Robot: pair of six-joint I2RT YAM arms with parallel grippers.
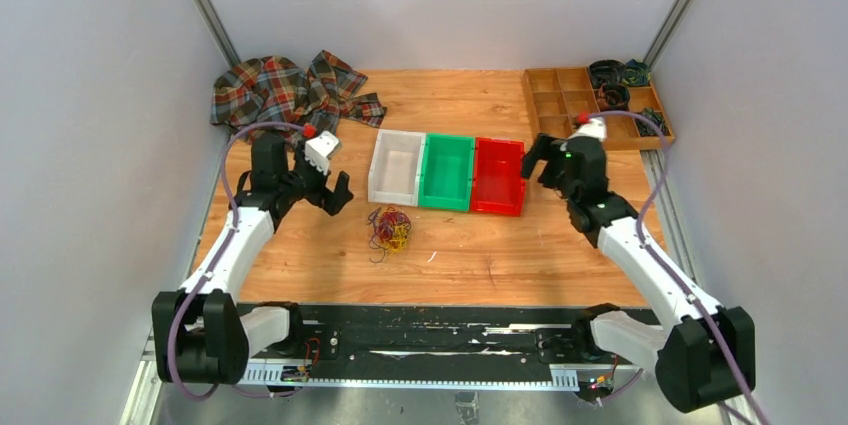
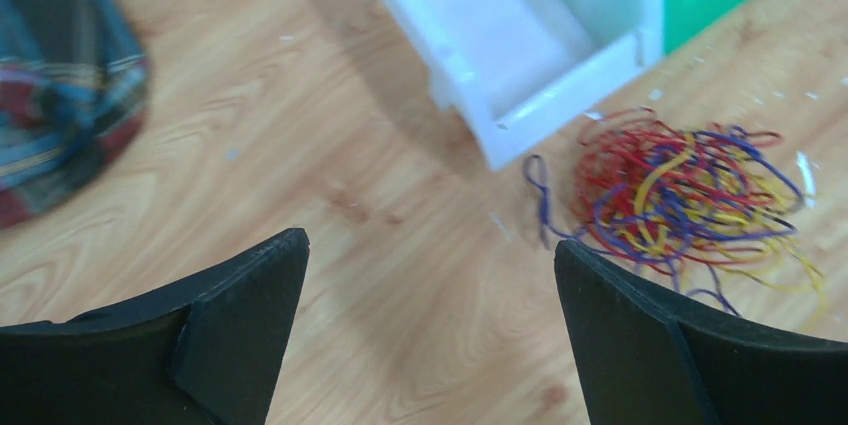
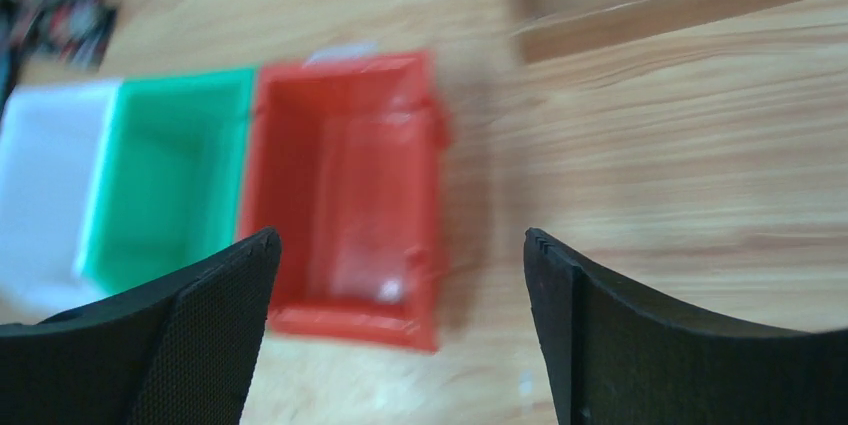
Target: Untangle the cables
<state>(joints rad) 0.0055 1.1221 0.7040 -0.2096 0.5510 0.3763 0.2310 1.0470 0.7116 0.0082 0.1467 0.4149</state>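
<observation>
Both arms hover over the wooden table point(image 1: 480, 255), with the sorting not yet begun. The cables point(image 1: 390, 229), thin purple, dark red and yellow wires knotted into one small heap, lie on the bare wood at about 6 o'clock from the white bin point(image 1: 396, 133), just clear of its near wall and touching nothing else. The left gripper point(image 1: 325, 197) hangs with its jaws spread wide and empty. The tangle is near it at roughly 4 o'clock in the overhead view, and toward 2 o'clock past the right-hand finger in the left wrist view point(image 2: 680, 195). The right gripper point(image 1: 545, 167) also has its jaws spread and holds nothing. It is poised at 3 o'clock from the red bin point(image 1: 498, 142), well apart from the wires. A green bin point(image 1: 448, 138) sits between the white and red ones, and all three look empty. A plaid cloth point(image 1: 280, 90) lies crumpled at the far left and a wooden compartment tray point(image 1: 560, 105) sits at the far right.

By the look of it, this is the approach stage. The next move seems to call for one gripper to drop onto the heap and pin or lift it while the other closes on a single loose loop, perhaps the purple one straying at the tangle's 9 o'clock edge, and draws it free. The wires are thin and springy, so a pinch could catch several colours at once.
</observation>
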